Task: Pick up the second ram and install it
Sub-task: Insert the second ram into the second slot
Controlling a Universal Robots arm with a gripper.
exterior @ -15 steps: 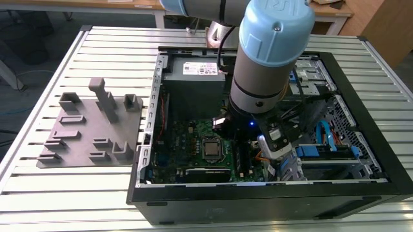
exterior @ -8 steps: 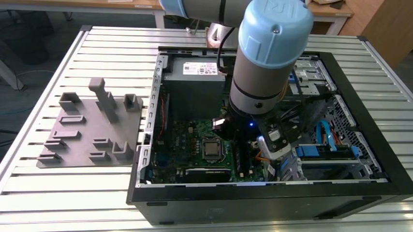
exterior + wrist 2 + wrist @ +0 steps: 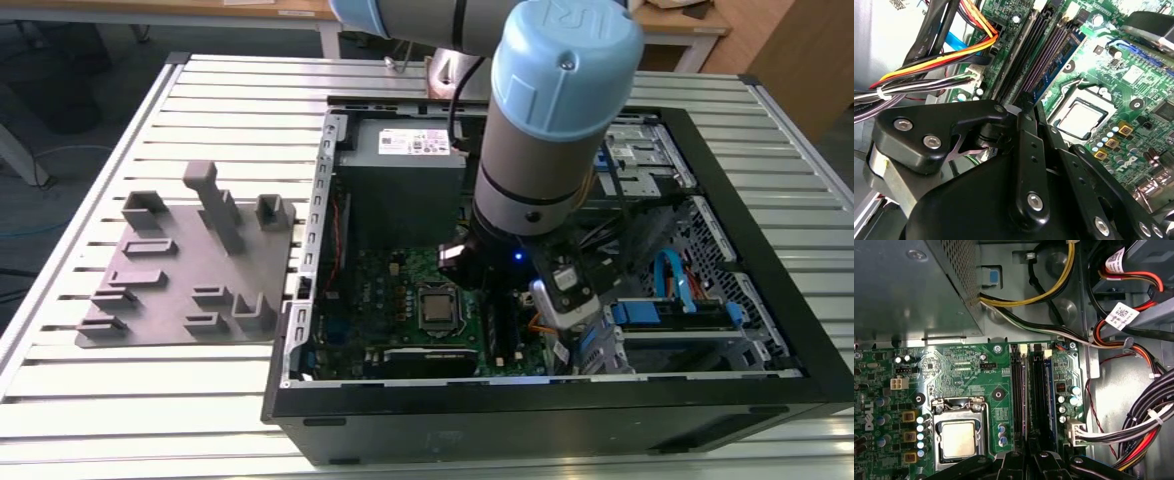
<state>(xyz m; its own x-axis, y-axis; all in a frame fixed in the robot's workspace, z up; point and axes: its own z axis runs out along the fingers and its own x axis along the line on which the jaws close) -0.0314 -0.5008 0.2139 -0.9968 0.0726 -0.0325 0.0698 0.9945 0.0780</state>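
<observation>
An open computer case (image 3: 534,420) lies on the slatted bench (image 3: 80,400) and covers most of the bench toward the exterior view's right edge. A grey moulded tray (image 3: 174,290) with upright posts sits near the bench's edge on the exterior view's left, just beside the case wall. The arm (image 3: 547,120) reaches straight down into the case, and its pincer (image 3: 497,310) is low over the green motherboard (image 3: 954,370), close beside the processor socket (image 3: 437,305). In both wrist views the pincer (image 3: 1029,97) (image 3: 1027,452) is at one end of the row of long black memory sockets (image 3: 1016,390) and in line with them. The second ram (image 3: 1059,67) shows in the second wrist view as a thin blue-green board standing on edge. It runs along the sockets from the pincer's tip, between a dark socket (image 3: 1021,50) and the processor socket (image 3: 1081,117). Its near end meets the pincer's tip, so I cannot tell whether the pincer is clenched on it or released, nor whether the board is pressed fully home. Bundles of coloured cables (image 3: 929,65) (image 3: 1134,430) lie on the far side of the sockets from the processor socket (image 3: 956,437), clear of the pincer.
</observation>
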